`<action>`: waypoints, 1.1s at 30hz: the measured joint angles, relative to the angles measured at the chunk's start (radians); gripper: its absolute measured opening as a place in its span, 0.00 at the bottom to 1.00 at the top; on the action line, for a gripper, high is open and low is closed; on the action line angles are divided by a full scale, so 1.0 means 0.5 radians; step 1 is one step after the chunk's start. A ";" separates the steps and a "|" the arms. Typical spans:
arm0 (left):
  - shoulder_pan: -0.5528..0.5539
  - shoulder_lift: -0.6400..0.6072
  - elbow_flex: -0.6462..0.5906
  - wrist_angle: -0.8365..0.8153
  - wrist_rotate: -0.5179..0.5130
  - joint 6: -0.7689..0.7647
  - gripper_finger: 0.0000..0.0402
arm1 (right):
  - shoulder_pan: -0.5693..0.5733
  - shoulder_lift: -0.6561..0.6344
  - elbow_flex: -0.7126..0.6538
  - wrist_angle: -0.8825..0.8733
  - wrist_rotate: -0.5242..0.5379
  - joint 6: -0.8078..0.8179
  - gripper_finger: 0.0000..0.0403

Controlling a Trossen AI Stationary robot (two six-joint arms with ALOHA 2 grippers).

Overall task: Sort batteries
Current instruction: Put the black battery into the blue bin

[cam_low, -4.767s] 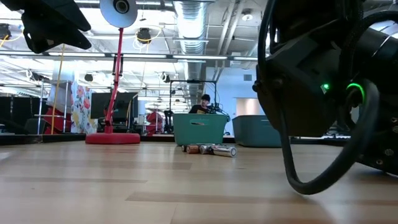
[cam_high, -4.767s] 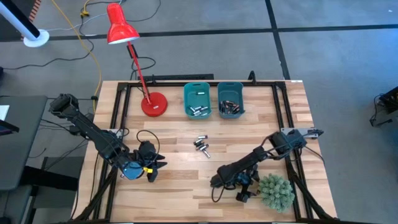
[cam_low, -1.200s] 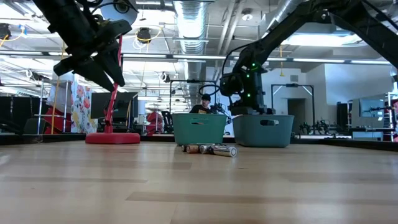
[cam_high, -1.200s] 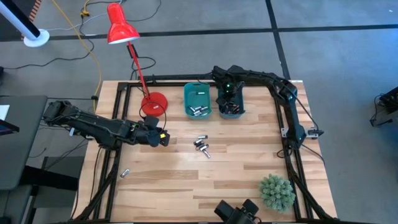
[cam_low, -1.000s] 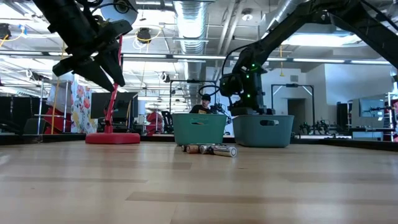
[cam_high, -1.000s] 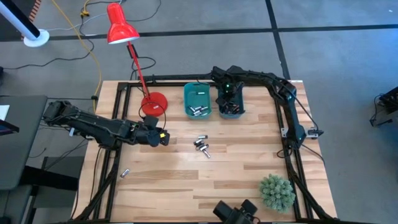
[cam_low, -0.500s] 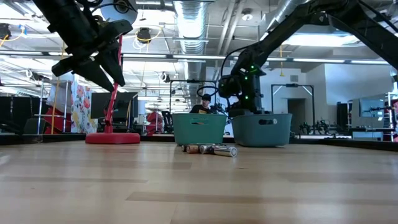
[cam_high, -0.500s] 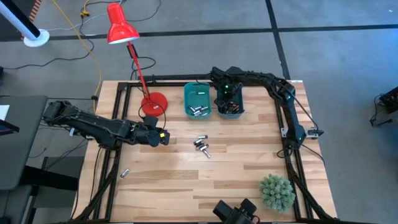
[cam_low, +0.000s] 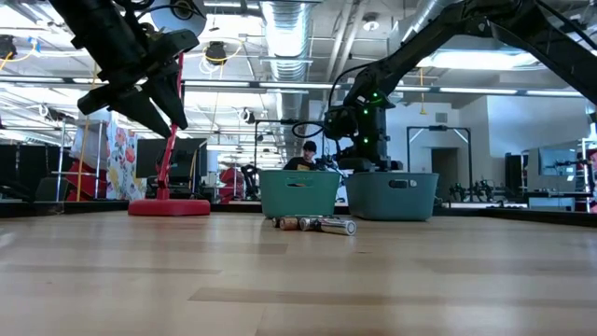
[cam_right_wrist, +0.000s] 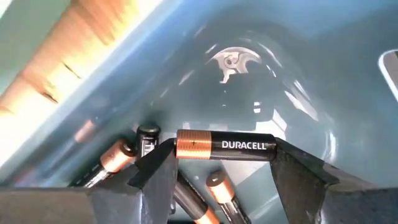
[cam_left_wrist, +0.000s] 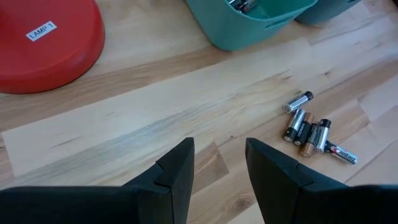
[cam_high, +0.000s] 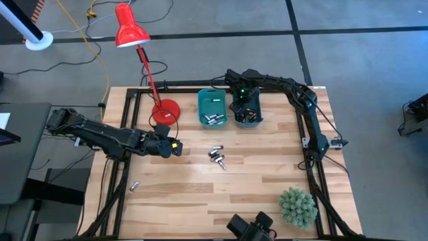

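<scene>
Over on the left, the left gripper (cam_high: 175, 148) hovers open and empty near the loose batteries (cam_high: 217, 156) mid-table. Far right, the right gripper (cam_right_wrist: 217, 163) spans a Duracell cell (cam_right_wrist: 225, 145) inside the right bin (cam_high: 257, 95); best it opens fully, low, letting the cell settle.

Wooden table (cam_high: 200, 194) carries red lamp base (cam_high: 165, 112), two teal bins (cam_high: 212, 108) beside it, loose batteries (cam_high: 217, 156) near bins, plant (cam_high: 297, 206).

Around the wooden table (cam_high: 200, 194) lies a grey floor (cam_high: 221, 60) crossed by dark seams, a yellow cable (cam_high: 100, 63) trailing behind the table, while beyond it the hall shows ceiling ducts (cam_low: 289, 28) and strip lights (cam_low: 247, 86).
</scene>
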 joint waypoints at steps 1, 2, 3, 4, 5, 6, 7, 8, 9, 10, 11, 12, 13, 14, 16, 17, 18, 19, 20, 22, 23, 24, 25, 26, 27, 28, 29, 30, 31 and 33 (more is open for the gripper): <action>0.000 0.000 0.000 0.000 0.000 0.000 0.35 | 0.001 0.000 0.000 -0.001 -0.002 -0.002 0.62; 0.000 0.000 0.000 0.000 0.000 0.000 0.35 | 0.001 0.000 0.000 -0.001 -0.002 -0.005 0.62; 0.000 0.000 0.000 0.000 0.000 0.000 0.35 | 0.001 0.000 0.000 -0.004 -0.006 -0.006 0.62; 0.000 0.000 0.000 0.000 0.000 0.000 0.35 | 0.001 0.000 0.000 -0.005 -0.007 -0.006 0.62; 0.000 0.000 0.000 0.000 0.000 0.000 0.35 | 0.001 0.000 0.000 -0.003 -0.007 -0.009 0.62; 0.000 0.000 0.000 0.000 0.000 0.000 0.35 | 0.000 0.000 0.000 0.001 -0.007 -0.021 0.62; 0.000 0.000 0.000 -0.001 0.000 0.001 0.35 | 0.000 0.000 0.000 0.004 -0.007 -0.023 0.62; 0.000 0.000 0.000 -0.001 0.000 0.000 0.35 | 0.000 -0.001 0.000 0.007 -0.007 -0.015 0.62; 0.000 0.000 0.000 -0.001 0.000 0.000 0.35 | 0.000 -0.001 0.000 0.007 -0.007 0.000 0.62; 0.000 0.000 0.000 -0.001 0.000 0.001 0.35 | 0.000 -0.001 0.000 0.007 -0.007 0.006 0.62; 0.000 0.000 0.000 -0.001 0.000 0.001 0.35 | 0.000 -0.001 0.000 0.005 -0.007 0.009 0.62; 0.000 0.000 0.000 -0.002 0.000 0.001 0.35 | 0.001 -0.001 0.000 -0.002 -0.007 0.009 0.62; 0.000 0.000 0.000 -0.002 0.000 0.001 0.35 | 0.001 -0.001 0.000 -0.008 -0.008 0.009 0.62; 0.000 0.000 0.000 -0.002 0.000 0.001 0.35 | 0.001 -0.001 0.000 -0.009 -0.008 0.011 0.62; 0.000 0.000 0.000 -0.002 0.000 0.001 0.35 | 0.001 -0.002 0.000 -0.015 -0.008 0.011 0.62; 0.000 0.000 0.000 -0.002 0.000 0.001 0.35 | 0.001 -0.002 0.000 -0.019 -0.008 0.011 0.62; 0.000 0.000 0.000 -0.002 0.000 0.001 0.35 | 0.001 -0.002 0.000 -0.032 -0.008 0.010 0.62; 0.000 0.000 0.000 -0.002 0.000 0.001 0.35 | 0.001 -0.002 0.000 -0.045 -0.009 -0.002 0.62; 0.000 0.000 0.000 -0.002 0.000 0.001 0.35 | 0.001 -0.002 0.000 -0.052 -0.010 -0.014 0.62; 0.000 0.000 0.000 -0.001 0.000 0.001 0.35 | 0.001 -0.002 0.000 -0.053 -0.010 -0.013 0.62; 0.000 0.000 0.000 -0.001 0.000 0.001 0.35 | 0.001 -0.002 0.000 -0.052 -0.010 -0.008 0.62; 0.000 0.000 0.000 -0.001 0.000 0.001 0.35 | 0.001 -0.002 0.000 -0.050 -0.010 -0.006 0.62; 0.000 0.000 0.000 -0.001 0.000 0.001 0.35 | 0.001 -0.002 0.000 -0.051 -0.010 -0.006 0.62; 0.000 0.000 0.000 -0.001 0.000 0.001 0.35 | 0.001 -0.002 0.001 -0.052 -0.010 -0.005 0.62; 0.000 0.000 0.000 -0.001 0.000 0.001 0.35 | 0.001 -0.002 0.001 -0.055 -0.010 -0.005 0.63; 0.000 0.000 0.000 -0.001 0.000 0.001 0.35 | 0.001 -0.002 0.001 -0.060 -0.010 -0.005 0.64; 0.000 0.000 0.000 -0.001 0.000 0.001 0.35 | 0.001 -0.002 0.001 -0.061 -0.010 -0.005 0.65; 0.000 0.000 0.000 -0.001 0.000 0.001 0.35 | 0.001 -0.002 0.001 -0.061 -0.010 -0.005 0.66; 0.000 0.000 0.000 -0.001 0.000 0.001 0.35 | 0.001 -0.002 0.001 -0.061 -0.010 -0.005 0.68; 0.000 0.000 0.000 -0.001 0.000 0.001 0.35 | 0.001 -0.003 0.001 -0.060 -0.010 -0.005 0.72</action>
